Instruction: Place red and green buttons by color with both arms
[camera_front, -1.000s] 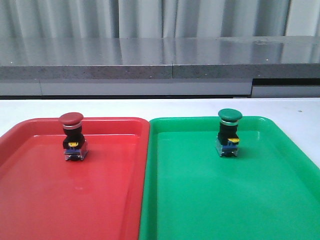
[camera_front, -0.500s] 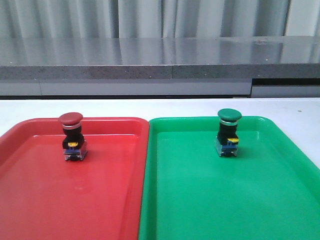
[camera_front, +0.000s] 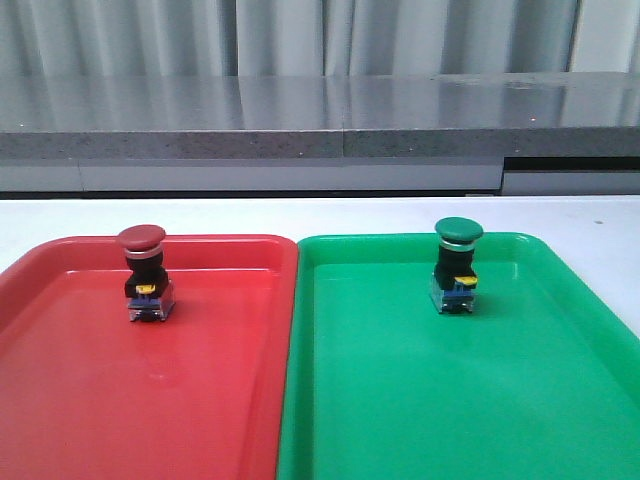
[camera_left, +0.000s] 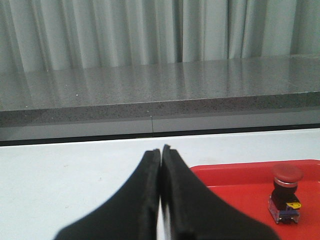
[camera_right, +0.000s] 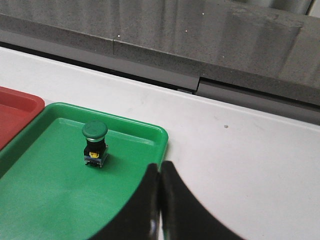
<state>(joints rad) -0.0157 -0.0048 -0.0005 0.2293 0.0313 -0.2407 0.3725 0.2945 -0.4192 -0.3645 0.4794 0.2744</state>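
The red button (camera_front: 145, 272) stands upright in the red tray (camera_front: 90, 400), its long axis vertical — the domed red cap on top, the black body under it, and the clear bluish base on the tray floor, in the far part of the tray and nearer its left half. Its yellow tab faces the front camera. The green button (camera_front: 457, 265) stands the same way in the green tray (camera_front: 450, 400): cap up, base down, yellow tab toward the camera, in the far part of that tray and a little right of its middle. The two trays lie side by side with their long rims touching, red on the left and green on the right, on a white surface (camera_front: 300, 215). Behind the surface runs a long grey speckled ledge (camera_front: 320, 120), and behind that hang pale pleated curtains (camera_front: 300, 35). Neither arm shows in the front view. In the left wrist view the left gripper (camera_left: 161, 150) has its black fingers clenched together with nothing between them, above the white surface just beside the red tray's corner, the red button well off to one side. In the right wrist view the right gripper (camera_right: 160, 167) is likewise pressed closed and empty — it hangs over the green tray's rim, apart from the green button.
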